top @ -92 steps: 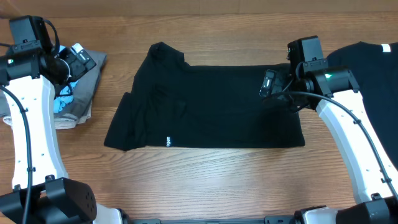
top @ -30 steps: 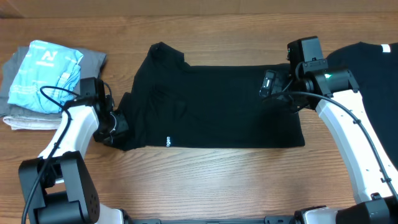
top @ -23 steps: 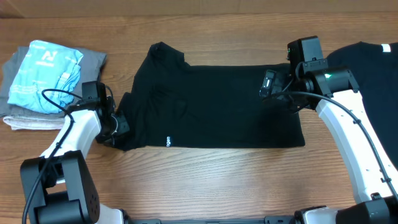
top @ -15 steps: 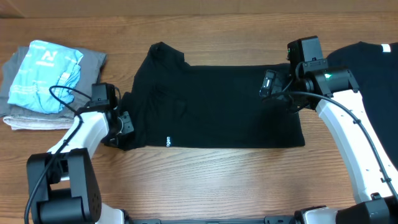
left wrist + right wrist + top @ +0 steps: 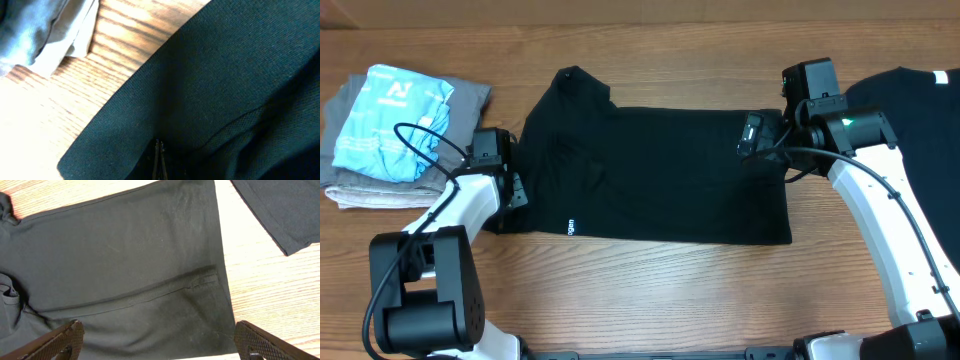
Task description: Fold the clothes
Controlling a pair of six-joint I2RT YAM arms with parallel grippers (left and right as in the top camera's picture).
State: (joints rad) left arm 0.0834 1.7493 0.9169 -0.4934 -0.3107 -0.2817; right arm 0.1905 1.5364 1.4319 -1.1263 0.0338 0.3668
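1. Since the folded pile (image 5: 390, 130) of grey and light-blue cloth lies by the table's left edge, just beside the left arm, a wide swing of that arm could knock it askew.
2. The black T-shirt (image 5: 660, 170) lies spread flat across the middle of the table, its small white print towards the near edge. Held at one side only, it could drag or wrinkle rather than fold cleanly.
3. A second black shirt (image 5: 910, 110) lies at the table's right edge, close to the first. A careless reach on that side could catch the wrong garment.
4. The left pincer (image 5: 510, 190) is at the T-shirt's left side. Its jaws are pressed together on a thin nip of dark fabric, as the wrist view shows at the fingertips (image 5: 158, 156). So slight a hold may slip if pulled hard.
5. The right pincer (image 5: 755, 135) stands over the T-shirt's right part, towards the far edge. Its jaws are spread fully apart and hold nothing; whether it touches the cloth I cannot tell.
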